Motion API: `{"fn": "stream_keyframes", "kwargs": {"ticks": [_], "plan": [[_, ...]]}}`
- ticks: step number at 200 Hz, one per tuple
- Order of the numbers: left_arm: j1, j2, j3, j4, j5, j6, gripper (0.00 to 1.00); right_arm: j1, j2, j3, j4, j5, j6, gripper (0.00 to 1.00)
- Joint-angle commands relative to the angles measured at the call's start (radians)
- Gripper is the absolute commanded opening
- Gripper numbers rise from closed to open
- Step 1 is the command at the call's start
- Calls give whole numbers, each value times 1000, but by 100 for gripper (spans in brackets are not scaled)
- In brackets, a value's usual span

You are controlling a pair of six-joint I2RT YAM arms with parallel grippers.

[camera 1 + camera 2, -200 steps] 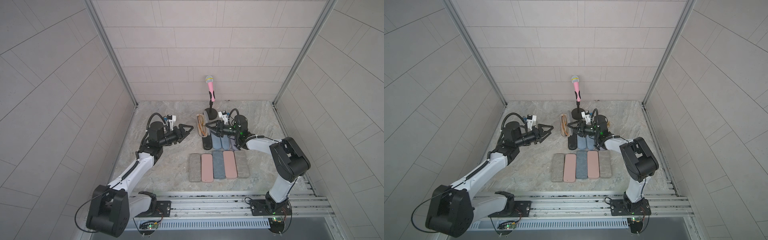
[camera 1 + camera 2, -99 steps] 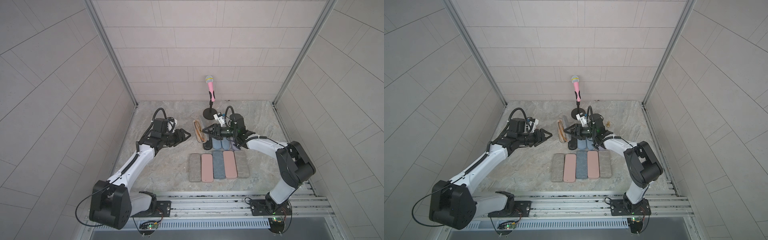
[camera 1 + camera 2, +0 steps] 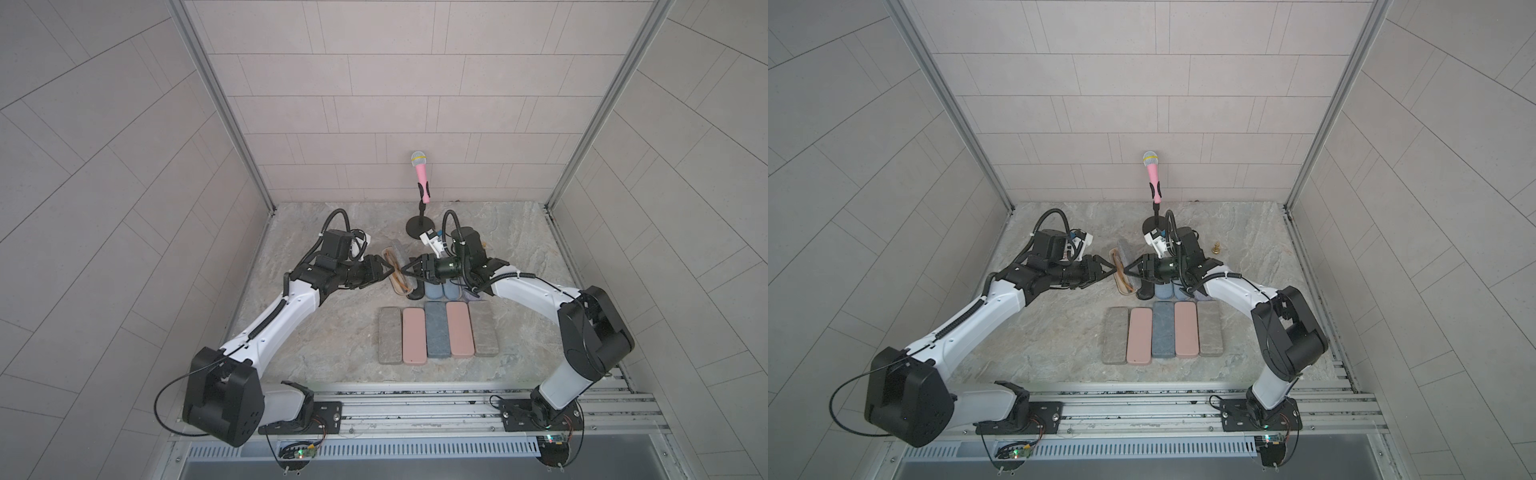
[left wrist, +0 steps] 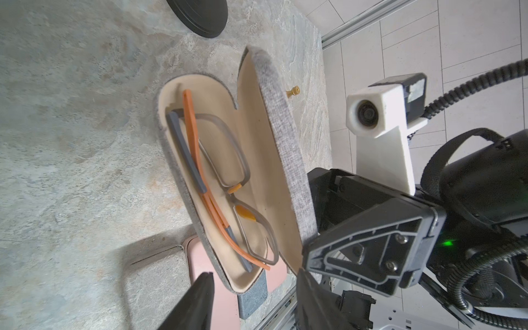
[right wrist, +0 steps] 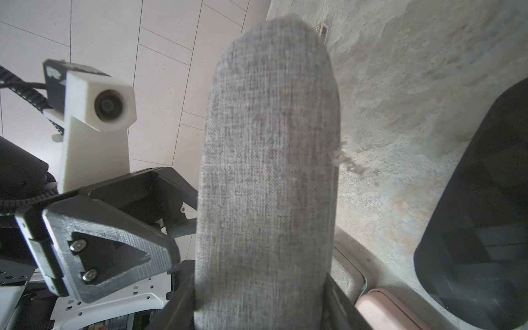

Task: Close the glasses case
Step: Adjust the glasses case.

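Note:
The glasses case (image 3: pixel 399 280) is grey fabric with a beige lining and hangs open between my two grippers at mid-table. Folded glasses (image 4: pixel 228 177) with orange and grey arms lie in its lower half. The lid (image 4: pixel 283 148) stands up beside them. My right gripper (image 5: pixel 260 300) is shut on the lid (image 5: pixel 271 143), one finger against each long edge, reaching in from the right (image 3: pixel 408 270). My left gripper (image 4: pixel 254 285) is open on the case's left (image 3: pixel 387 272). Its fingertips (image 4: pixel 200 297) flank the case's near end without touching it.
Several closed cases in grey, pink and blue lie in a row (image 3: pixel 438 332) toward the front. Blue cases (image 3: pixel 434 291) and a black one (image 3: pixel 415 294) lie under the right gripper. A pink microphone (image 3: pixel 420 178) stands on a black base (image 3: pixel 417 228) behind. A small brass piece (image 3: pixel 1217 248) sits at back right.
My left arm has swung in from the left up to the case, and its jaws have narrowed. The right gripper has carried the case slightly toward the front.

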Motion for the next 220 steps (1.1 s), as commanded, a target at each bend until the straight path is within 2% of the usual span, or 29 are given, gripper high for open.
{"fn": "stream_keyframes", "kwargs": {"ticks": [1, 124, 220], "plan": [[-11, 15, 22, 1, -17, 8, 50, 9, -23, 41, -2, 2, -34, 22], [-48, 81, 55, 29, -39, -8, 41, 33, -34, 73, -67, 13, -84, 22], [-77, 103, 55, 46, -48, -24, 39, 35, -29, 92, -87, 13, -93, 22]]}}
